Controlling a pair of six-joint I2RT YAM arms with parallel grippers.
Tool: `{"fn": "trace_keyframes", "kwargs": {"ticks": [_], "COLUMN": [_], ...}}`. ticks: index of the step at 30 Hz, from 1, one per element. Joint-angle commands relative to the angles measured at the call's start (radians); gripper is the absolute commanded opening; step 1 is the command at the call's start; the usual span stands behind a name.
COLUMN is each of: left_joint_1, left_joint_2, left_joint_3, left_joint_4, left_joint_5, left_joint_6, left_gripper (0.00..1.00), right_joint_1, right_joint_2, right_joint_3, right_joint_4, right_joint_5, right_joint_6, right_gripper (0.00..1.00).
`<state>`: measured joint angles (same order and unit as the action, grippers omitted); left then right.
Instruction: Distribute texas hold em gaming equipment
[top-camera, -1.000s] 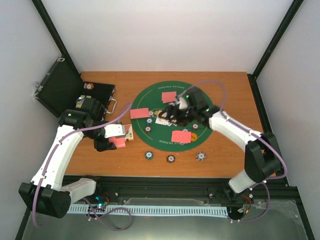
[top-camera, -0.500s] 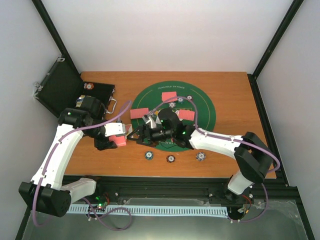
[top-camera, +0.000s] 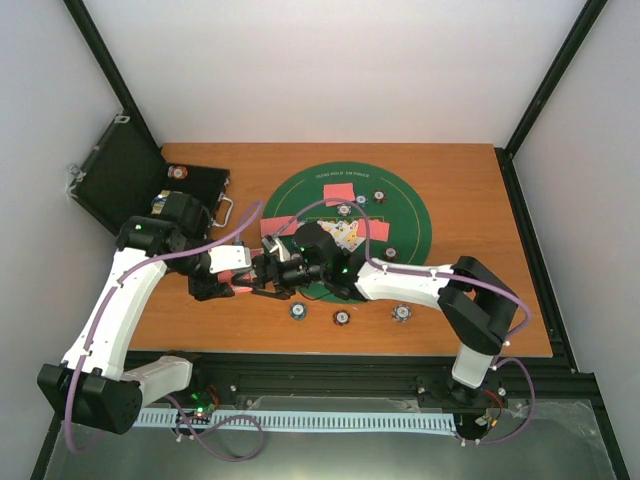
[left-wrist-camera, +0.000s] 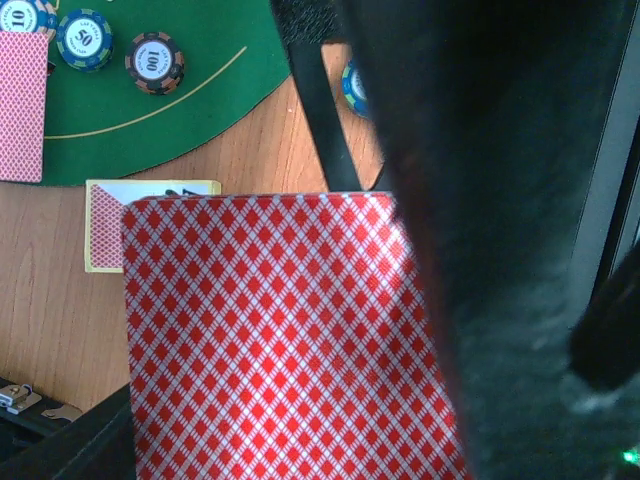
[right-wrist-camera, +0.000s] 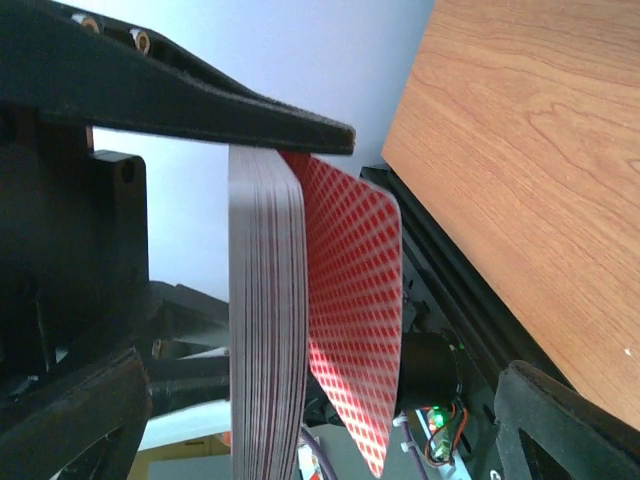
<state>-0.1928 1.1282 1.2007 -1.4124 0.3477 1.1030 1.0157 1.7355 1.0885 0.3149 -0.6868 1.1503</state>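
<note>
At far left a black hinged case (top-camera: 120, 180) lies open on the wooden desk (top-camera: 470, 190). Just to its right the left pincer (top-camera: 232, 276) is clenched on a thick deck of red-backed, diamond-patterned playing cards (left-wrist-camera: 280, 340), held flat, backs up, above the bare wood near the desk's front. The right arm stretches across from the other side, and its right pincer (top-camera: 262, 272) meets the deck with jaws released and wide. In the right wrist view the right pincer's fingers stand either side of the pack, gripping nothing. The outermost card (right-wrist-camera: 355, 320) splays away from the rest at its lower end. The pack looks light and stiff as a block, but the cards are probably slick and apt to slide or fan. A single one would be thin and bendy, so it is best pinched at its free edge, clear of the left fingers and lightly enough not to drag its neighbours. Further right, the round green felt mat (top-camera: 405, 200) carries several dealt red-backed cards (top-camera: 339, 190). Three small striped-rim poker chips (top-camera: 341, 318) sit in a row on the wood in front of it.
</note>
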Motion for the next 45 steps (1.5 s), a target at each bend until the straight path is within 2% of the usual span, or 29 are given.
{"fn": "trace_keyframes", "kwargs": {"ticks": [1, 14, 24, 29, 33, 40, 45], "left_joint_1": [0.003, 0.003, 0.003, 0.002, 0.002, 0.003, 0.001], "left_joint_2": [-0.014, -0.018, -0.027, -0.026, -0.028, -0.031, -0.033], "left_joint_3": [0.03, 0.027, 0.026, 0.016, 0.01, 0.0, -0.001], "left_joint_4": [-0.017, -0.014, -0.008, -0.004, 0.0, 0.006, 0.009], "left_joint_5": [0.021, 0.017, 0.012, 0.015, 0.009, 0.0, 0.003], "left_joint_6": [0.002, 0.002, 0.009, 0.009, 0.01, 0.014, 0.013], "left_gripper": [0.03, 0.03, 0.03, 0.03, 0.02, 0.02, 0.02], "right_joint_1": [0.01, 0.001, -0.076, -0.086, -0.088, -0.096, -0.097], "right_joint_2": [0.054, 0.192, 0.122, 0.092, 0.073, 0.023, 0.0], "right_joint_3": [0.057, 0.129, 0.002, 0.016, 0.044, 0.07, 0.082], "right_joint_4": [0.054, 0.09, 0.013, -0.084, -0.159, -0.246, -0.253], "right_joint_5": [-0.008, -0.066, -0.059, -0.05, -0.042, -0.024, -0.024], "right_joint_6": [0.018, 0.062, 0.008, -0.043, -0.077, -0.115, -0.103], "right_gripper": [0.94, 0.92, 0.88, 0.82, 0.72, 0.39, 0.23]}}
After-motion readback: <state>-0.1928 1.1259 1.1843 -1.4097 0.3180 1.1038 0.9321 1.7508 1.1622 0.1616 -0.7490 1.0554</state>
